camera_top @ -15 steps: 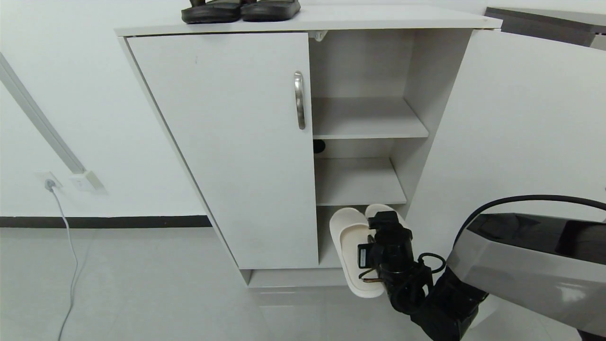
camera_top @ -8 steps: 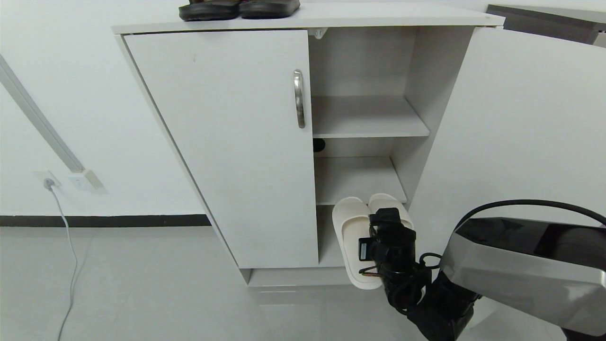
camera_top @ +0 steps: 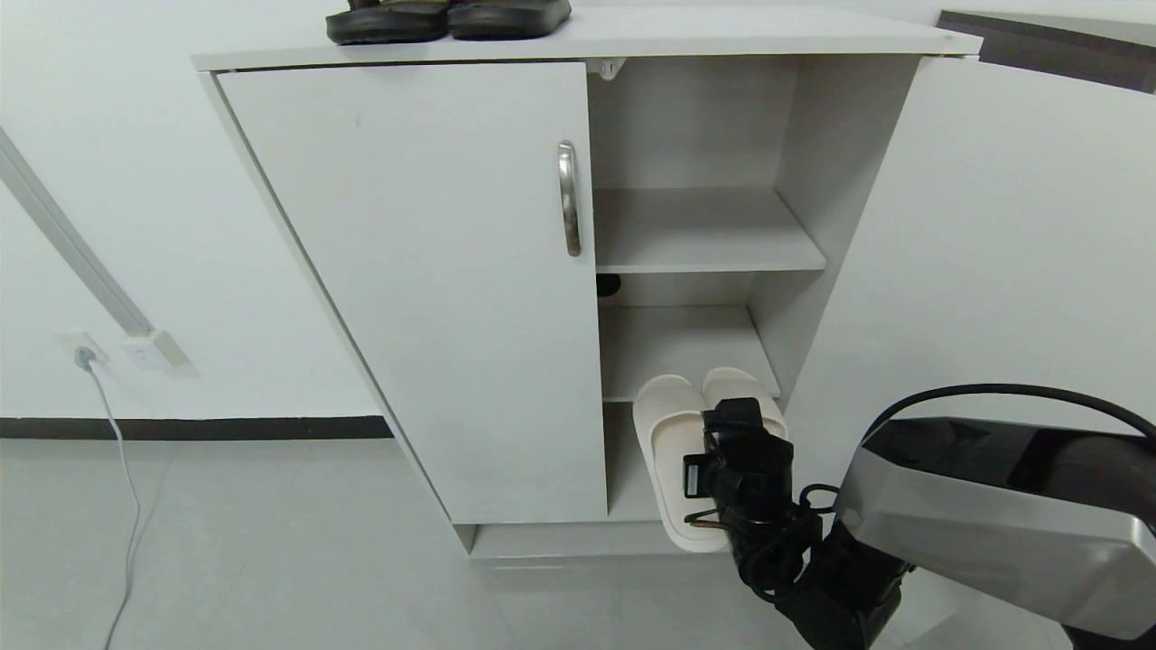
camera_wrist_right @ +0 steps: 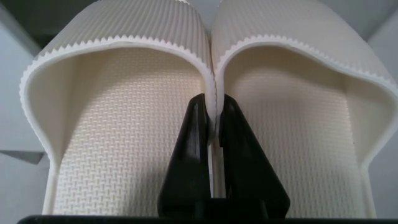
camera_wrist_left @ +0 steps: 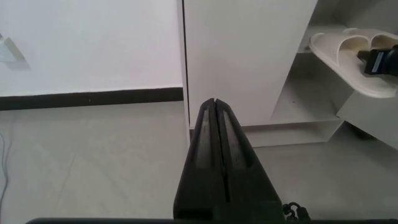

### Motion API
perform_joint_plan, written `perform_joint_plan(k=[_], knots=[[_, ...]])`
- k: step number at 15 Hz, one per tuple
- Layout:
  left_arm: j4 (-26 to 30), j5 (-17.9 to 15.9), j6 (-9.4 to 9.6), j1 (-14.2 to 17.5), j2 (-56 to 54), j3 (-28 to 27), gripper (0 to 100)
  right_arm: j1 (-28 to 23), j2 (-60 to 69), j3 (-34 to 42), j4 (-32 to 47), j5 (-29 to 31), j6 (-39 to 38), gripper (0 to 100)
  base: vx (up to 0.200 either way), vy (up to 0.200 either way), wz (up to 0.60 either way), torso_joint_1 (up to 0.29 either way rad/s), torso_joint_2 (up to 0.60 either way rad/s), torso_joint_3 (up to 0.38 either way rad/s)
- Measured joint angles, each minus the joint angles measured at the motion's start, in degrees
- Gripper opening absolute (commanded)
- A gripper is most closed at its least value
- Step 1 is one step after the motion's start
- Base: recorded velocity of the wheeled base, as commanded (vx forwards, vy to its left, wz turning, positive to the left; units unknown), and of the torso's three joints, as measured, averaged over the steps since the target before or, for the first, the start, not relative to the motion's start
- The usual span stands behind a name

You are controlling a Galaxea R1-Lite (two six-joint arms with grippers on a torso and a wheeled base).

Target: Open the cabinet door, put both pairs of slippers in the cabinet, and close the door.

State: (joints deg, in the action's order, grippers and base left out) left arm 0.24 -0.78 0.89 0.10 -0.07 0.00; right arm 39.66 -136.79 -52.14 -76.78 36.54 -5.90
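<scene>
At cabinet's [camera_top: 406,271] middle opening, slide white slippers [camera_top: 664,442] in level onto lower shelf [camera_top: 677,352], right gripper [camera_wrist_right: 212,106] clamped on their touching inner edges; release once seated. Hold left gripper [camera_wrist_left: 214,104], fingers together, clear.

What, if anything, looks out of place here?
Nothing damaged or spilled. The black slippers sit on the cabinet top, not inside; the white slippers, pinched by the right end effector, hang at the middle compartment's opening.
</scene>
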Motion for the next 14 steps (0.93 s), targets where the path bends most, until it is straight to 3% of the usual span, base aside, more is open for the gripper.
perform_joint_plan(k=[2, 8, 14], knots=[[0.00, -0.01, 0.00, -0.02, 0.00, 0.00, 0, 0.11, -0.06, 0.00, 0.04, -0.05, 0.00, 0, 0.200, 0.000, 0.00, 0.005, 0.00, 0.002], [-0.02, -0.01, 0.00, 0.00, 0.00, 0.00, 0, -0.20, -1.66, -2.02, 0.04, -0.84, -0.06, 0, 0.000, 0.000, 0.00, 0.000, 0.00, 0.000], [-0.06, -0.01, 0.17, 0.00, 0.00, 0.00, 0, -3.69, -3.84, -14.73, 12.32, -1.06, -0.56, 0, 0.000, 0.000, 0.00, 0.000, 0.00, 0.000]])
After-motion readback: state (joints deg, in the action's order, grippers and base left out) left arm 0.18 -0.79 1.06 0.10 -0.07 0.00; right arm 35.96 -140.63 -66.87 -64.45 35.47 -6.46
